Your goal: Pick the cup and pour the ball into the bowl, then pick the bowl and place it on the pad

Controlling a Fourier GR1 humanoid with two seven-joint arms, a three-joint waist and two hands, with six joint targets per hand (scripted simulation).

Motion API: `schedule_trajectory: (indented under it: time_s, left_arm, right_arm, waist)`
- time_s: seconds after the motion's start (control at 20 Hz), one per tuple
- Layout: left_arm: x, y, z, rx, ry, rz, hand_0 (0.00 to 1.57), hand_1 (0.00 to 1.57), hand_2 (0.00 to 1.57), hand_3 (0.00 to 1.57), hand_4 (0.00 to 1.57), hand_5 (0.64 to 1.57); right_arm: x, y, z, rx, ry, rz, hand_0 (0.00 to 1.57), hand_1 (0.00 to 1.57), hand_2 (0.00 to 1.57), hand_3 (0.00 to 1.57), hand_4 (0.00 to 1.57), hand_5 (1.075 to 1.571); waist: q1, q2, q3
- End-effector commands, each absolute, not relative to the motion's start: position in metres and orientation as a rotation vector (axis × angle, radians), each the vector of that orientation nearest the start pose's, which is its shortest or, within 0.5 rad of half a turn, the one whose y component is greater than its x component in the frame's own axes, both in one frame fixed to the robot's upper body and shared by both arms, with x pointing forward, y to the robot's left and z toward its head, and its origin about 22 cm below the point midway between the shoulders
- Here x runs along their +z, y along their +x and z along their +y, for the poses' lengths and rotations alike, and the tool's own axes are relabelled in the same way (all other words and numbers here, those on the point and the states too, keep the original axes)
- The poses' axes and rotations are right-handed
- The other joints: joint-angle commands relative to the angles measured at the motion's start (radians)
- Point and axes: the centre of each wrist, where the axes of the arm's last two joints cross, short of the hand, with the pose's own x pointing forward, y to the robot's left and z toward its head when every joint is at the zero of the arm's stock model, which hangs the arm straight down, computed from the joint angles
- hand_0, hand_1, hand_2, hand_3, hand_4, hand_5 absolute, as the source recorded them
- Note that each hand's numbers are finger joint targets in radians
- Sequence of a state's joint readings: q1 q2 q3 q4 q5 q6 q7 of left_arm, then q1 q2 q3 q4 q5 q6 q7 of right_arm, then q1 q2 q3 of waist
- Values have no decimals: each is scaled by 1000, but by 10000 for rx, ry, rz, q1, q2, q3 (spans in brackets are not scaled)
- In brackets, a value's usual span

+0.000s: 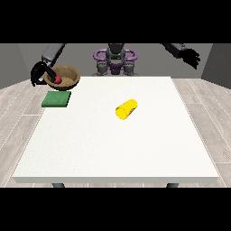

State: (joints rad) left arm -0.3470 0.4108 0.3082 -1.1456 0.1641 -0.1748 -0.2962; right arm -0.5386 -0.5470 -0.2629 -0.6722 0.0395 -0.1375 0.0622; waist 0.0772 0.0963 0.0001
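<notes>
Carrying the Bowl Towards the Pad

Holding the round brown wooden bowl [65, 76] by its rim, the black hand at the view's left [39, 74] has its fingers curled round the edge, lifted above the flat green square pad [57, 99]. A small red ball [57, 79] sits inside. The bowl looks stiff and light; the rim seems the sensible hold. Mid-table, the yellow plastic cup [126, 109] lies tipped over. The hand at the view's right [192, 56] hangs raised, fingers relaxed, holding nothing.

Grey torso [115, 61] (purple rings at hips), dark arms, black hands.
</notes>
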Motion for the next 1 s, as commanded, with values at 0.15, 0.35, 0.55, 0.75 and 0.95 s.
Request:
schedule_trajectory:
  time_s: [0.15,0.35,0.55,0.75,0.95]
  left_arm:
    - [96,289,485,706,2481,-19866,0,0,0,0,1266,1571]
    - [121,286,511,698,2588,-20187,0,0,0,0,1209,1563]
    - [137,290,508,561,2547,-21085,0,0,0,0,1189,1558]
    - [125,286,505,194,2541,-20993,0,0,0,0,1175,1551]
    - [111,279,510,312,2166,-20558,0,0,0,0,1180,1551]
  right_arm:
    - [31,336,-424,-1143,-6804,-13047,1571,1571,1571,0,796,1566]
    - [60,345,-439,-1492,-6721,-13822,1571,1571,1571,0,757,1567]
    - [77,339,-469,-3210,-7561,-13834,1571,1571,1571,709,0,1560]
    - [71,340,-469,-3072,-7431,-13317,850,850,880,1102,0,1513]
    - [80,338,-478,-2588,-6680,-12971,0,0,425,649,0,1460]
  waist:
    - [-61,1057,-9]
    - [-109,1605,-2]
    - [112,2341,6]
    - [371,2348,5]
    - [324,1850,0]
